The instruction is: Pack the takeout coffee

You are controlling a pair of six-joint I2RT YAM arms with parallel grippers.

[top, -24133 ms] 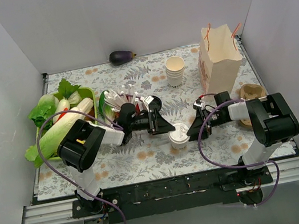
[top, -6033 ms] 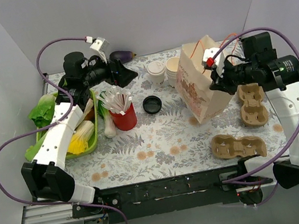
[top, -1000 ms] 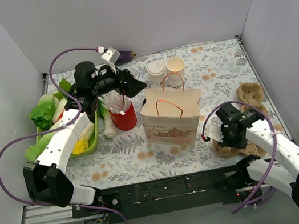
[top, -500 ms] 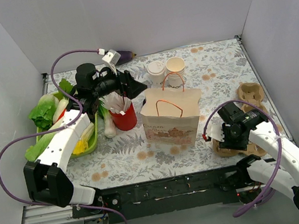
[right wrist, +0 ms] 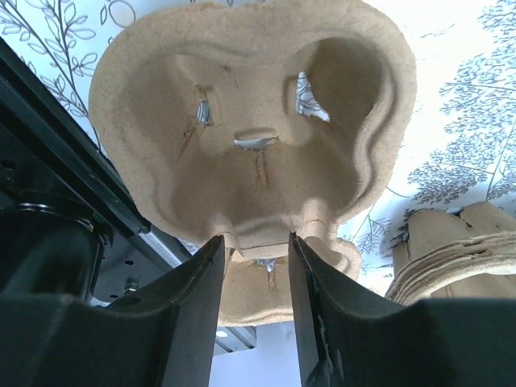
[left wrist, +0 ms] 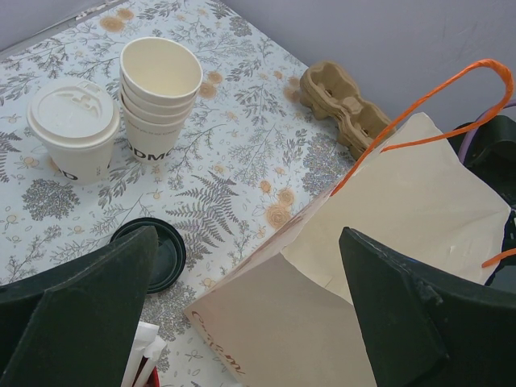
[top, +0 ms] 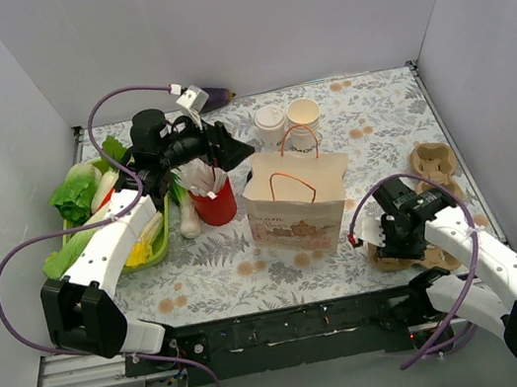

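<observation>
The left claw (top: 230, 146) hangs with jaws spread wide above the beige paper bag (top: 297, 202). Behind the bag, the white-lidded cream paper coffee cup (top: 270, 123) stands on the floral worktop (top: 376, 123). The right claw (right wrist: 256, 266) straddles the moulded cardboard cup carrier (right wrist: 242, 121); whether it pinches, I cannot tell

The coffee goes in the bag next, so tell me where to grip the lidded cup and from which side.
Probably the paper wall of the lidded cup just below its white lid, coming level from the left arm's side with fingers on the near and far walls. It stands upright, and the stack of lidless cups crowds its other side.
</observation>
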